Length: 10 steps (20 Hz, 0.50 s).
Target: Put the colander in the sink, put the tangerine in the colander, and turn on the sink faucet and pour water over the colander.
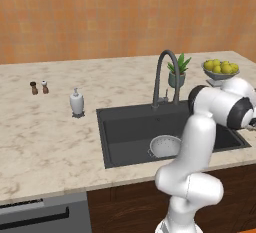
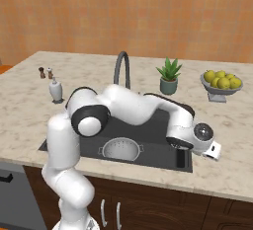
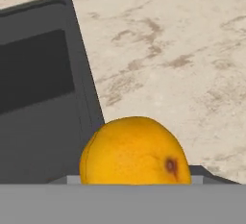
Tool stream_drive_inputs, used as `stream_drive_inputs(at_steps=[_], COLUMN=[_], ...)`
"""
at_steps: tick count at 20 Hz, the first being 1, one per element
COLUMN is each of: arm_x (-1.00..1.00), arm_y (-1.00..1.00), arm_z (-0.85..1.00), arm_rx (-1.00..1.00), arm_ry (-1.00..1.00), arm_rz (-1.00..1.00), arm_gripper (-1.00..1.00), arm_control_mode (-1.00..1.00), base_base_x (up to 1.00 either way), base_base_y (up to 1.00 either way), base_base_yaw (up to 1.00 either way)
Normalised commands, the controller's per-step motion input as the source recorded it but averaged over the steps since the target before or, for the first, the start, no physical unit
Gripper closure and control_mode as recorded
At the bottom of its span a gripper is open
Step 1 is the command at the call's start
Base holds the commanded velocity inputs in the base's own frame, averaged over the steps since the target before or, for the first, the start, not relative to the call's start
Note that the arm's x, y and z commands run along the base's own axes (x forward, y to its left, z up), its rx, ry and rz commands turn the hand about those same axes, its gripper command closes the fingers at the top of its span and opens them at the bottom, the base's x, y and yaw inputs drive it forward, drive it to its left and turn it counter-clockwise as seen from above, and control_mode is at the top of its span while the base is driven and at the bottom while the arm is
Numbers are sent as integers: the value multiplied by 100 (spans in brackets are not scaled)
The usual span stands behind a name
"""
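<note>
One broad marble counter [image 1: 45, 137] carries the sink [image 1: 125, 132], sunk into it, with the sink faucet [image 1: 162, 67] arching over the back rim. From where I sit, the colander [image 1: 165, 146] stands upright inside the basin, close to the front wall. My gripper [image 2: 181, 155] hangs low at the sink's right front corner. In the hand view the tangerine [image 3: 134, 151] sits right at the fingers, next to the sink's rim with counter behind it. I cannot tell whether the jaws are clamped on the fruit or just around it.
</note>
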Motion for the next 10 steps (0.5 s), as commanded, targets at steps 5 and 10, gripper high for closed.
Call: stream_drive_inputs(at_steps=[5, 10], arm_x=[0, 20], arm_y=[100, 95], arm_z=[63, 24], arm_rx=[21, 22], arm_ry=[0, 1], arm_rz=[30, 32], arm_gripper=[100, 100], arm_control_mode=[-100, -100], base_base_x=[0, 0], base_base_y=[0, 0], base_base_yaw=[0, 0])
